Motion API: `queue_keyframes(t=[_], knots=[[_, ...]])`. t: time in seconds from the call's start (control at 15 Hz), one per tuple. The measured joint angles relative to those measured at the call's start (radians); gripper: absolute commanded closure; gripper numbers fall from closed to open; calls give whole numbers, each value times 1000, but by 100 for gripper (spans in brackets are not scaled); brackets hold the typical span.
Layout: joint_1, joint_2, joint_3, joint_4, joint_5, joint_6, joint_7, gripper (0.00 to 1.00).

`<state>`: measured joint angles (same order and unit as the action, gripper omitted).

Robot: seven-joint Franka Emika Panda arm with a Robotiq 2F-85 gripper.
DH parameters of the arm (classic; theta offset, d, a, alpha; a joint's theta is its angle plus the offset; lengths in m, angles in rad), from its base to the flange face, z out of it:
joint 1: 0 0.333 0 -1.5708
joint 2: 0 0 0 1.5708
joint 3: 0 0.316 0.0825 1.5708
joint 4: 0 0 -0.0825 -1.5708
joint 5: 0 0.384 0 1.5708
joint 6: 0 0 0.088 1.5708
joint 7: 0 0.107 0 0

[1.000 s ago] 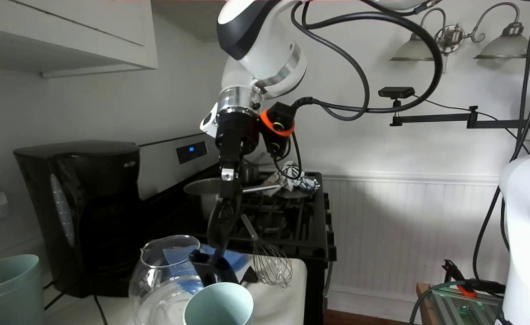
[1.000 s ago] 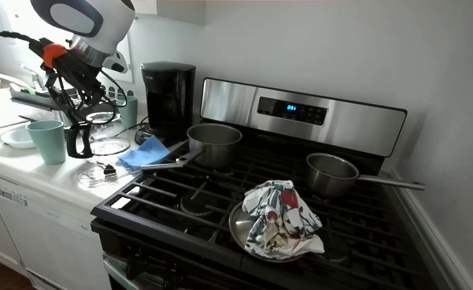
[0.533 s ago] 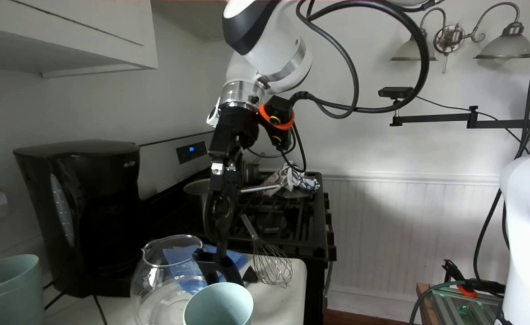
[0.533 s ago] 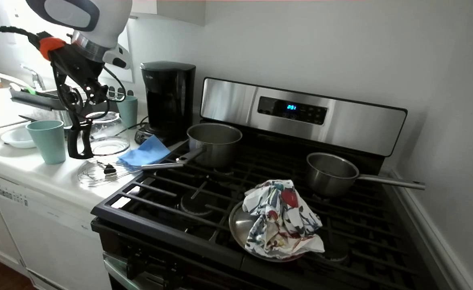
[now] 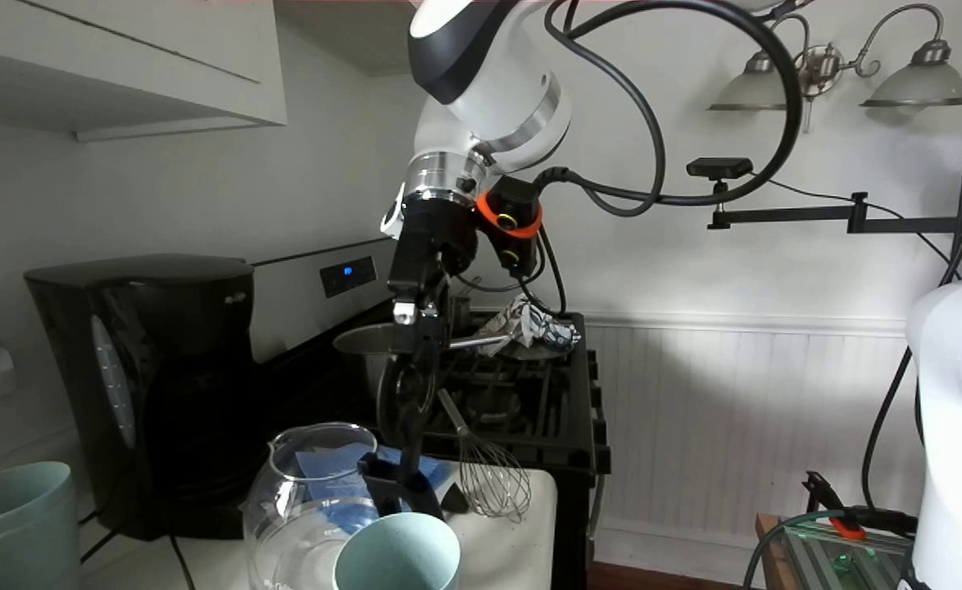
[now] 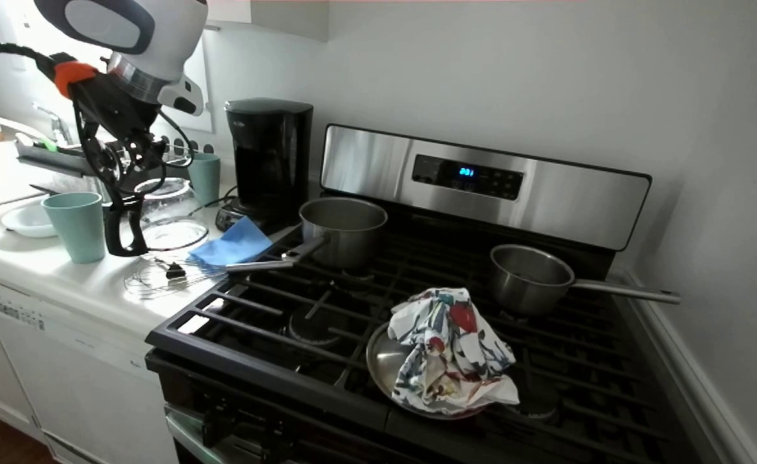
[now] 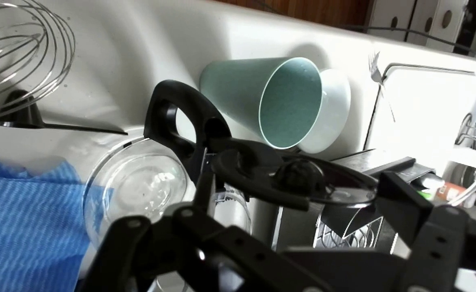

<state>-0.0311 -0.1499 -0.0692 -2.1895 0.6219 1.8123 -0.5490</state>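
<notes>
Gripper (image 7: 305,196) is hanging over the white counter (image 5: 507,551), its fingers (image 7: 408,200) standing wide apart with a black lid (image 7: 299,176) between them; whether they are touching it is not showing clearly. The lid is standing raised, seemingly joining the black handle (image 7: 195,107) of a glass carafe (image 5: 284,524), which is sitting upright, left of its handle in an exterior view. There, a teal cup (image 5: 399,553) is standing on the near side and a whisk (image 5: 489,475) is lying to the right. Pressing sideways on the lid could be tipping the glass or straining where lid and handle are meeting. Swinging the handle nearer could be knocking the cup over. Closing on the lid's smooth curve could be letting it slip and flap down.
</notes>
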Motion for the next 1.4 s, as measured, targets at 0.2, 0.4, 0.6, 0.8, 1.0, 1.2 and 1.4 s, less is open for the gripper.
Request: queue_keyframes(t=[0.2,0.4,0.6,0.8,1.0,1.2,1.4], knots=[[0,-3,-1,1,-28,-3,-58,0],[0,-3,-2,1,-94,-4,-143,0],[0,-1,-2,1,-121,-18,-225,0],[0,5,-6,5,-113,-21,-252,0],[0,8,-16,13,-68,-21,-270,0],[-1,9,-28,22,20,-21,-268,0],[-2,9,-38,22,87,-21,-267,0]])
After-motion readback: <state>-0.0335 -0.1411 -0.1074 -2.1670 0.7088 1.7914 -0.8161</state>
